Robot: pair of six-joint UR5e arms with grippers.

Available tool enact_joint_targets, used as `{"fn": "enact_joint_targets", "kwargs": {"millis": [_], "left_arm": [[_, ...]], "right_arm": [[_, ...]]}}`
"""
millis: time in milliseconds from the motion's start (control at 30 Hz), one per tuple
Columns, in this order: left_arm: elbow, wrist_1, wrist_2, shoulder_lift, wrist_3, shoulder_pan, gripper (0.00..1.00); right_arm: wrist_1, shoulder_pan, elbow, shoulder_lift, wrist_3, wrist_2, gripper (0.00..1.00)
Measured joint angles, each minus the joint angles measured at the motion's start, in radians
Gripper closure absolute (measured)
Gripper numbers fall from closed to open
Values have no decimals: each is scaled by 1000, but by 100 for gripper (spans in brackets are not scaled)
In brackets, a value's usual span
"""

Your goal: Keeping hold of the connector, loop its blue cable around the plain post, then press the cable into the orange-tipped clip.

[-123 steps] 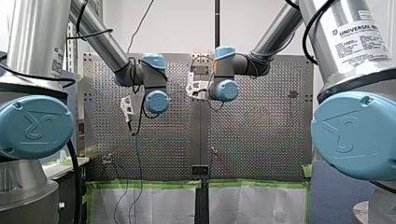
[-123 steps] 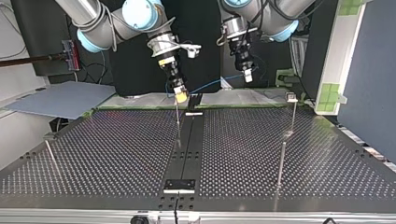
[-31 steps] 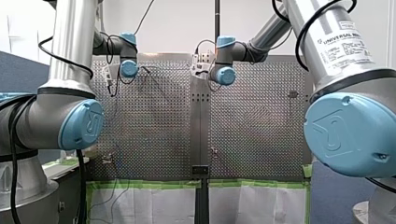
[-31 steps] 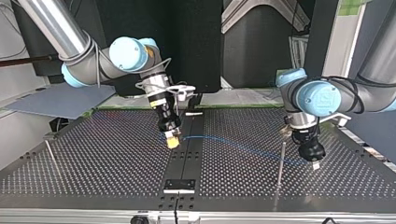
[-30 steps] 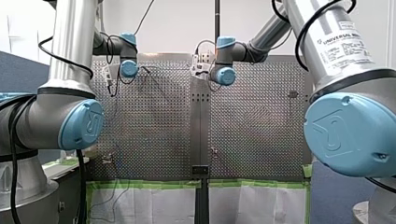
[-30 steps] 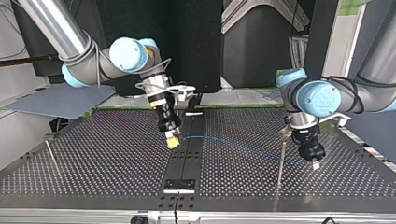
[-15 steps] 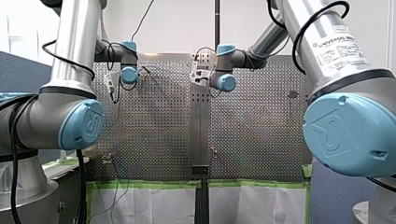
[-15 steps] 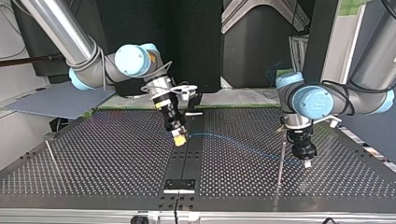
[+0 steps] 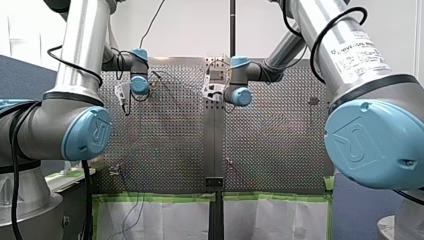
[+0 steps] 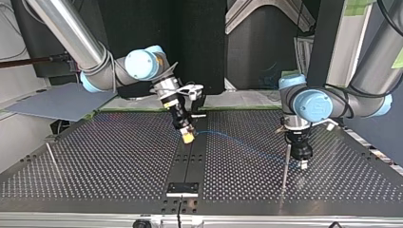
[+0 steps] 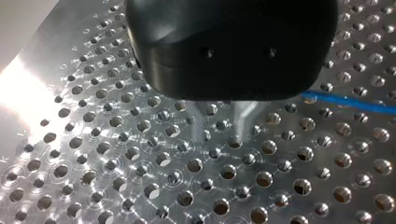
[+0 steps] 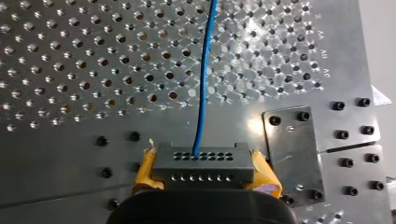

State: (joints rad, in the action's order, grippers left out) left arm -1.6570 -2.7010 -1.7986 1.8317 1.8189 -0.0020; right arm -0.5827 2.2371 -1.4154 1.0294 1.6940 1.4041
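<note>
Right wrist view: our right end effector (image 12: 204, 176) pinched the connector (image 12: 203, 162), with the cable (image 12: 204, 70) leading straight out.

Top view: the cable ran across the desk (image 10: 95, 156) to the post (image 10: 285, 164) toward its near edge. We judged steady tension best.

Left wrist view: of our left end effector (image 11: 223, 128) we could not tell the state.

cable (image 10: 247, 147) runs from right end effector (image 10: 188, 137) to left end effector (image 10: 303, 165) beside post (image 10: 286, 166).

Robotics lab — perforated table (image 10: 104, 156), green tape (image 9: 160, 198)
</note>
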Motion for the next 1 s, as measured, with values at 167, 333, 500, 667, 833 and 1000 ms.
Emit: {"fn": "enact_joint_targets", "kwargs": {"millis": [167,333,500,667,833,1000], "left_arm": [[0,-27,-14,1,3,1,13],[0,-49,-4,1,14,4,0],[0,-54,-1,2,33,6,0],[0,-52,11,2,39,8,0],[0,-53,19,13,43,11,0],[0,-55,32,44,44,13,0]], "right_arm": [[1,1,0,-30,0,2,100],[3,1,-1,-72,1,4,100],[1,-3,0,-117,4,7,100],[3,-3,-1,-158,5,7,100],[4,2,0,-188,3,17,100],[3,6,-8,-199,-2,28,100]]}}
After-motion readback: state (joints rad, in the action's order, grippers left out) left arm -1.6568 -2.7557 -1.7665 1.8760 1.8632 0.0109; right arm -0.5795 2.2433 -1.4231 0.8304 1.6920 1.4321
